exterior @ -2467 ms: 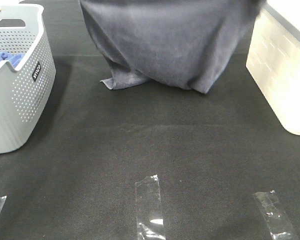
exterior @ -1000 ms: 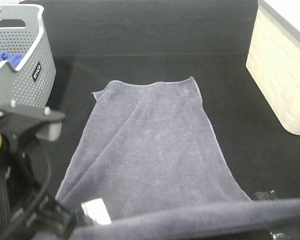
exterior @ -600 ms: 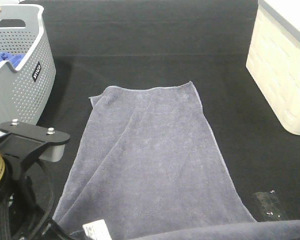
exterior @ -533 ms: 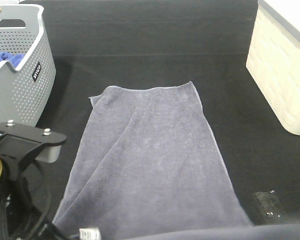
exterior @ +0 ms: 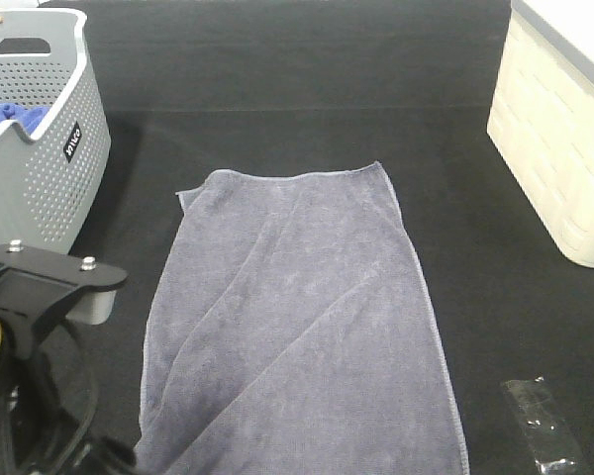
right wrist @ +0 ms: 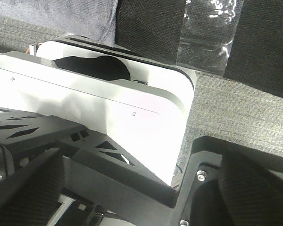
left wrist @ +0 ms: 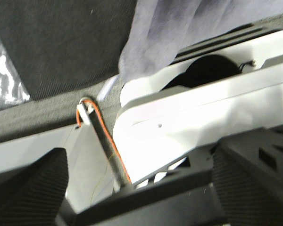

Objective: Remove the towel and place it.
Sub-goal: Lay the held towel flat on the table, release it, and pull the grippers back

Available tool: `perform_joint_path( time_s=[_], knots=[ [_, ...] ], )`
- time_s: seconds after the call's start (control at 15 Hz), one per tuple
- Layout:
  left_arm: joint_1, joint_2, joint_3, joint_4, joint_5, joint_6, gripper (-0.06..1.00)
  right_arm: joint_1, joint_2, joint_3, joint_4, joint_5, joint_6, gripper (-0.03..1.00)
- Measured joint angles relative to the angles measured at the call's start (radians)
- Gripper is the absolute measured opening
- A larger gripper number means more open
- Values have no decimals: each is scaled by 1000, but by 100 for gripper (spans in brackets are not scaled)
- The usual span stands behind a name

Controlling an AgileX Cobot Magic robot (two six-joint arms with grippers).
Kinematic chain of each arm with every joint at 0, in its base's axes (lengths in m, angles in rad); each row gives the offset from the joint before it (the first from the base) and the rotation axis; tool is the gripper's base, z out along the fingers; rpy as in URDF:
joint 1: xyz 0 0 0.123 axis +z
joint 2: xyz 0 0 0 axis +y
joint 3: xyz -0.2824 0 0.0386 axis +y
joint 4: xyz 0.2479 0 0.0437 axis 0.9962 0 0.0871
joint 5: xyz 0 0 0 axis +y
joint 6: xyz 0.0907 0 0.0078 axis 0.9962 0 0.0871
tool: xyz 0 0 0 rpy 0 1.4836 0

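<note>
High and off the arms: looks steeply down over the bench [exterior: 307,59] from its near side. At each wrist: sits close above the near edge, looking down. Shares the towel [exterior: 297,327] with both, the clear tape [exterior: 540,426] with the right.

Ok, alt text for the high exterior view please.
A greyish-lavender towel lies spread on the black table, between a grey perforated basket holding blue cloth at left and a cream container at right. Part of the left arm shows lower left.

Black bracket [exterior: 51,281], silver screws [exterior: 86,262], black cable [left wrist: 95,107]
</note>
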Motion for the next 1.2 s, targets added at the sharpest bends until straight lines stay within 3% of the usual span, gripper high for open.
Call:
perform_joint_path(
  time_s=[0.27,0.4,0.73,0.93,1.2],
  knots=[
    [42,0,-6,71,-131,-1,79,0,-5,-19,0,-52,0,82],
    [128,0,-29,109,-205,7,75,0,-5,-88,0,-94,-7,75],
    [339,17,-93,123,-514,112,73,0,100,-315,0,-198,-16,52],
    [429,120,-186,124,-549,188,73,0,220,-455,1,-206,-17,49],
    [469,281,-376,125,-549,260,73,0,398,-617,13,-231,-20,49]
  ],
)
